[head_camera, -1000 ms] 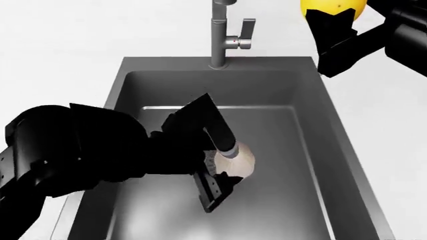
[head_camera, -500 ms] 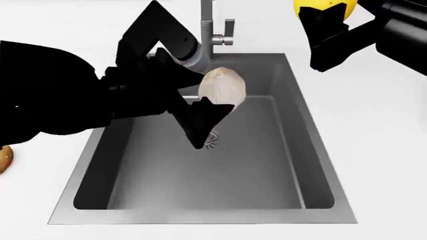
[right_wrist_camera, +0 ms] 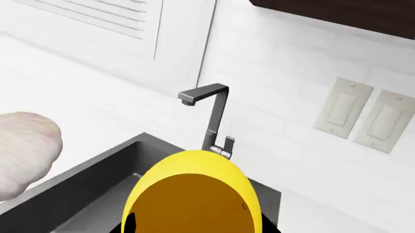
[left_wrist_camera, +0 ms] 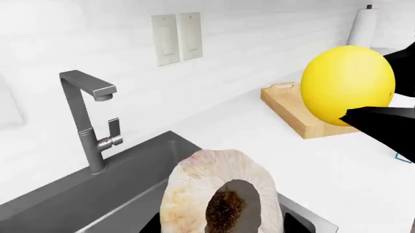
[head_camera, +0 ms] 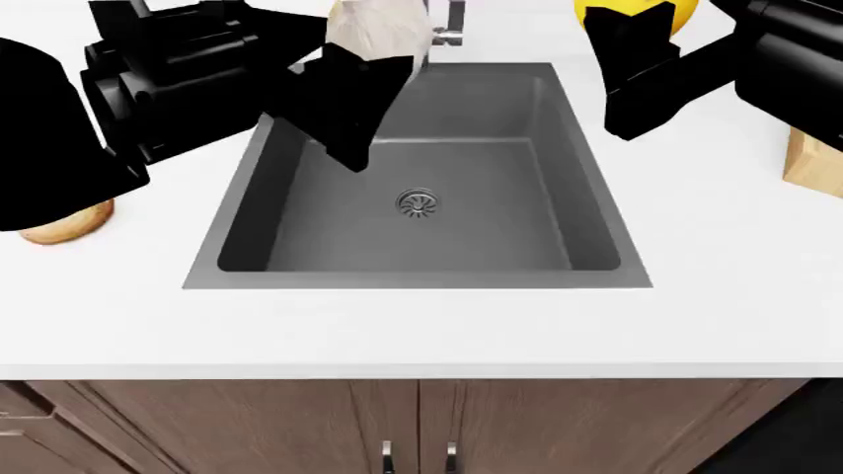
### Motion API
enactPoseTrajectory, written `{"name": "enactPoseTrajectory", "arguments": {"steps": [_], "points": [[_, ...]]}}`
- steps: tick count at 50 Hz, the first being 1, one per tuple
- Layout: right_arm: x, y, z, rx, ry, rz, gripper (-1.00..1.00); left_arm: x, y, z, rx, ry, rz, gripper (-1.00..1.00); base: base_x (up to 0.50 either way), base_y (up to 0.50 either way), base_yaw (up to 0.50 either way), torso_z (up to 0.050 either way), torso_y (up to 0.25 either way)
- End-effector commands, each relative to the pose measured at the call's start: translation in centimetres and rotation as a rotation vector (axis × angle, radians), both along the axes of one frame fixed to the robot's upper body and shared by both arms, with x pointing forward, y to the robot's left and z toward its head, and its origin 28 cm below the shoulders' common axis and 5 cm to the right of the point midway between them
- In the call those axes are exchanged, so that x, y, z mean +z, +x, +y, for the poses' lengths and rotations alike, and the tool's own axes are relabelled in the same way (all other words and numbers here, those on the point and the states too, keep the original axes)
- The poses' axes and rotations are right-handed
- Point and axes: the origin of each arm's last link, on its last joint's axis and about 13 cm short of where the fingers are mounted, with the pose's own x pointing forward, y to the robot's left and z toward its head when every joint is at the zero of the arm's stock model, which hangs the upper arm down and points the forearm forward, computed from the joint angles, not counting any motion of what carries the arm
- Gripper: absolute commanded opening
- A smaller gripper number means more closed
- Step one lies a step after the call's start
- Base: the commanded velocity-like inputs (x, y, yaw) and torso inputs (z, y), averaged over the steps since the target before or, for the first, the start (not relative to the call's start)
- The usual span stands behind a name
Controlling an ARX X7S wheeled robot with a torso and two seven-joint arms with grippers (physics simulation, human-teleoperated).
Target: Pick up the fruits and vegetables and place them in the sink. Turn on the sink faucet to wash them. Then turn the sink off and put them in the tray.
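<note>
**Carry both foods to the tray**

You have the garlic (head_camera: 378,30) gripped in your left gripper (head_camera: 355,74), held up in the air above the back left corner of the sink (head_camera: 593,267). Its fat end with the dark root patch faces the left wrist camera. I cannot see its pointed tip, so its long line seems to run away from that camera.

Your right gripper (head_camera: 642,44) is closed around the lemon (head_camera: 635,10), up high past the sink's back right corner. I cannot tell which way the lemon's long side runs.

The sink is bare, so the washing looks done. The faucet (left_wrist_camera: 91,121) shows no water.

The tray (left_wrist_camera: 304,114) sits on the counter beyond the lemon. Move the lemon there first, low and slow, so the left arm has room. Let go only when each food is just above the tray floor.
</note>
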Motion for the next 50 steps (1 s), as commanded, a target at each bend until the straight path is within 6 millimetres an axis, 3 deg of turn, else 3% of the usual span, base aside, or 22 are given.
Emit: {"name": "enactPoseTrajectory", "arguments": {"steps": [1, 10, 26, 41, 50], "points": [[-0.2, -0.2, -0.1, -0.014, 0.005, -0.036, -1.00, 0.4, -0.7, 0.4, 0.041, -0.083, -0.020, -1.00, -0.48, -0.34, 0.00, 0.000, 0.000], [-0.7, -0.8, -0.5, -0.023, -0.008, -0.055, -1.00, 0.0, -0.6, -0.7, 0.008, -0.139, -0.030, -1.00, -0.26, -0.49, 0.00, 0.000, -0.001], [-0.4, -1.7, -1.7, -0.125, -0.037, -0.099, -1.00, 0.2, 1.6, -2.3, -0.022, -0.113, -0.042, -1.00, -0.07, -0.50, 0.00, 0.000, 0.000], [1.3, -2.2, -2.4, -0.160, -0.078, -0.119, -1.00, 0.4, 2.0, -1.9, -0.006, -0.103, -0.044, -1.00, 0.08, -0.50, 0.00, 0.000, 0.000], [0.6, -1.3, -3.3, -0.154, -0.040, -0.075, -1.00, 0.2, 2.6, -1.4, 0.025, -0.089, -0.040, -1.00, 0.08, -0.50, 0.00, 0.000, 0.000]]}}
